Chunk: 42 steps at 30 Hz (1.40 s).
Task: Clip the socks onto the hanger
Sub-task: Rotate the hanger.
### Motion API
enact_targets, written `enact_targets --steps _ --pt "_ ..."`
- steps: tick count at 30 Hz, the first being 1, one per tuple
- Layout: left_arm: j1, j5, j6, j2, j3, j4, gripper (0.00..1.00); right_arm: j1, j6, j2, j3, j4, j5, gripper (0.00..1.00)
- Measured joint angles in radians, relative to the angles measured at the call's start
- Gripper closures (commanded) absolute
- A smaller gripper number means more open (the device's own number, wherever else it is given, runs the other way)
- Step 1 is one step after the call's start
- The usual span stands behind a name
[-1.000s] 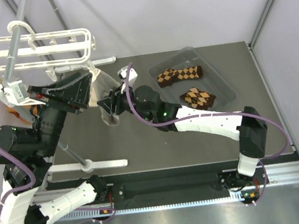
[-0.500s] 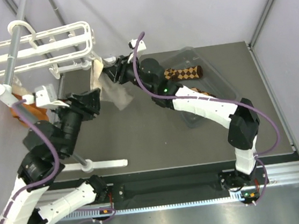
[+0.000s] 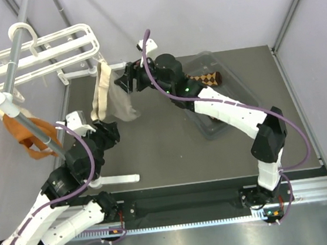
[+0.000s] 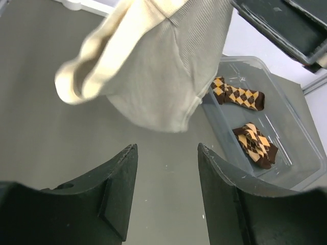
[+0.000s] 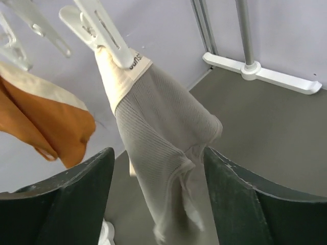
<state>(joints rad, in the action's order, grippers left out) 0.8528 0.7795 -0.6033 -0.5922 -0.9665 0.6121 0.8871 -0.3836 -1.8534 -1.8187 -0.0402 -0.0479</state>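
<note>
Socks (image 4: pixel 239 96) lie in the bin (image 3: pixel 236 84) right of the hanger (image 3: pixel 61 51), left gripper (image 4: pixel 167 153) and right gripper (image 5: pixel 158 158) both wide, empty, the right just beside the grey sock (image 5: pixel 163 127) clipped under it, which a careless swing could snag loose.

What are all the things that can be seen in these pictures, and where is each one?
brown-and-tan argyle short socks: two, lying apart in the tray
clear plastic tray: one, transparent, table's far right
white plastic rectangular drying hanger: one, hooked on the pole, far left
grey metal pole: one, slanting, far left
plain grey-beige sock: one, hanging from a clip
white plastic clip: one, pinching the grey-beige sock's cuff
plain orange sock: one, hanging below the hanger, left
dark grey table: one, under everything
left tool: black, open, empty
right tool: black, open, at the grey-beige sock
</note>
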Motion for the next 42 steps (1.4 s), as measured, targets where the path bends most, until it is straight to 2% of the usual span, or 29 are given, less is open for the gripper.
enact_targets --steps 3,7,16,20,27,34,42 --pt "0.0 -0.002 -0.018 0.008 0.023 0.003 0.45 0.0 0.037 0.049 0.046 0.044 -0.038 0.27" --pt "0.0 -0.035 -0.023 0.042 0.079 0.024 0.45 0.001 0.06 0.126 0.1 0.076 -0.108 0.32" --pt "0.0 -0.124 -0.037 0.069 0.102 0.125 0.47 0.068 0.093 0.168 0.1 0.012 -0.232 0.39" --pt "0.0 -0.147 -0.068 0.135 0.117 0.167 0.49 0.085 0.088 0.109 0.031 -0.039 -0.266 0.43" --pt "0.0 -0.18 -0.11 0.267 0.131 0.202 0.51 0.085 0.073 -0.025 -0.082 -0.109 -0.238 0.48" --pt "0.0 -0.199 -0.109 0.247 0.129 0.217 0.51 0.075 0.067 -0.141 -0.111 -0.183 -0.143 0.64" --pt "0.0 -0.221 -0.106 0.22 0.129 0.227 0.52 0.008 0.05 -0.251 -0.161 -0.297 -0.074 0.64"
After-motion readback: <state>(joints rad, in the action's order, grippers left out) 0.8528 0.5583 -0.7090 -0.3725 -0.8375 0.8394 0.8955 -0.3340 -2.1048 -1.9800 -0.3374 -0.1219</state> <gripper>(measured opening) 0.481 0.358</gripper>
